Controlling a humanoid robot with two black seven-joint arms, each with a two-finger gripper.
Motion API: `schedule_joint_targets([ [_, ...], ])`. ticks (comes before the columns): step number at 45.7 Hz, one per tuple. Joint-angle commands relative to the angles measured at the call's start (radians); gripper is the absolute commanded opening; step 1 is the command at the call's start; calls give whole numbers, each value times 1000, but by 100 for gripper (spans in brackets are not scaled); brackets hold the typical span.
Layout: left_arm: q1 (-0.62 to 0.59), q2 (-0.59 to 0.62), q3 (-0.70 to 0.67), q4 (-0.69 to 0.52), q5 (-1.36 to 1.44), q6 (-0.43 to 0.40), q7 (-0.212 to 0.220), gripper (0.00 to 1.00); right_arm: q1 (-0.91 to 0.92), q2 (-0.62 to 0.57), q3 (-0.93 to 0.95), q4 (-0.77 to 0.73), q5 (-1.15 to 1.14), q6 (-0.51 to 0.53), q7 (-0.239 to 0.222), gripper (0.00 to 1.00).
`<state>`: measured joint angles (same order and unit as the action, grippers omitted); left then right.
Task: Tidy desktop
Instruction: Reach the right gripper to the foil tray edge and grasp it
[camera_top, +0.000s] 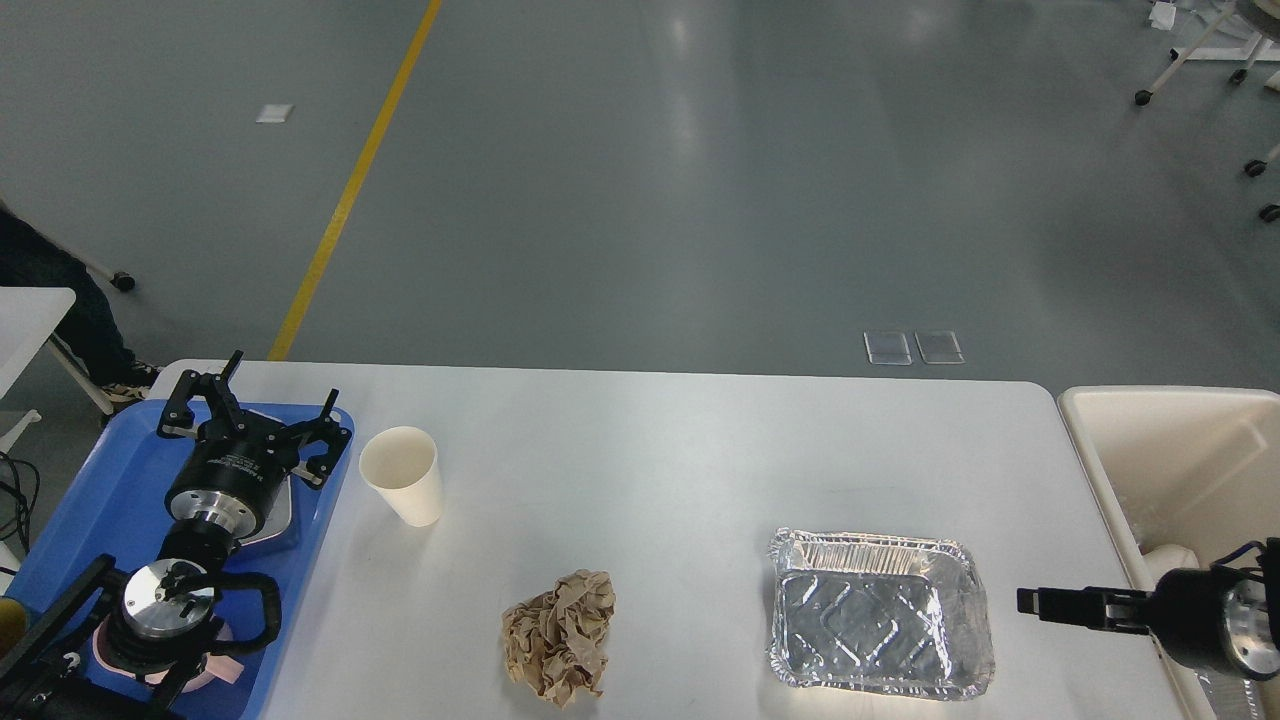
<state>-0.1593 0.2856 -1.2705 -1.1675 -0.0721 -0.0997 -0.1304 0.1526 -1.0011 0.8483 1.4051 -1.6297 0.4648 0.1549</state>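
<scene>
One cup (402, 488), one paper wad (560, 650), one foil tray (880, 625); left fingers (232, 385) released; right fingers (1040, 602) unclear.

Bright, even overhead light is filling the scene. Soft streaks of glare are showing on the grey floor (690, 150) and a pale sheen is spreading across the tabletop (650, 450). The foil tray (880, 625), just beside the right tool (1030, 602), is glinting sharply. Shadows are staying faint, and focus is holding crisp throughout.

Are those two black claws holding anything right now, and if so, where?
Neither holds anything. The left gripper hangs open over the blue tray; the right gripper points at the foil pan, apart from it.
</scene>
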Motion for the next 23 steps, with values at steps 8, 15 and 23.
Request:
schedule_joint_targets([
  [8,4,6,-1,0,2,0,0,97,42,113,-44,-98,-1,0,-1,100],
  [15,4,6,-1,2,3,0,0,97,44,160,-78,-166,-7,-3,0,100],
  [23,4,6,0,2,3,0,0,97,68,196,-100,-201,-58,-15,2,100],
])
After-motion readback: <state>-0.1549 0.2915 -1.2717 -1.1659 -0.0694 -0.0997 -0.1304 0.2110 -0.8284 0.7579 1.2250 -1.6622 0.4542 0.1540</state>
